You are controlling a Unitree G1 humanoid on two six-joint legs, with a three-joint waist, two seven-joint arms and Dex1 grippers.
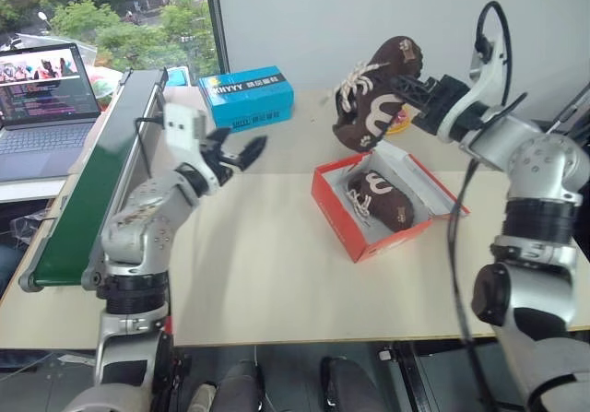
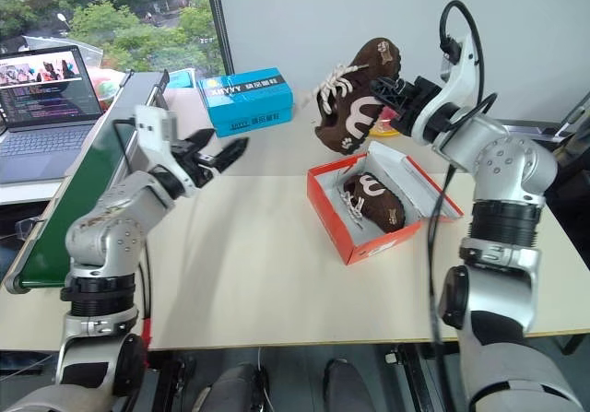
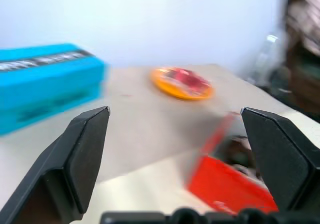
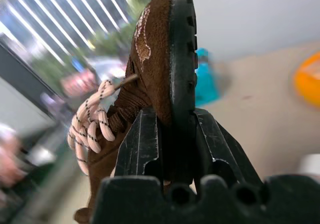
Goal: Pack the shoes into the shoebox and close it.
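One dark brown sneaker with cream laces hangs in the air above the back of the shoebox, and my right gripper is shut on its sole edge. The second sneaker lies inside the orange-red shoebox, whose lid is folded open to the right. My left gripper hovers open and empty over the table, left of the box; the left wrist view looks between its fingers toward the box.
A blue box with white lettering stands at the back of the table. An orange plate lies behind the shoebox. A green conveyor runs along the left edge, with a laptop beyond it.
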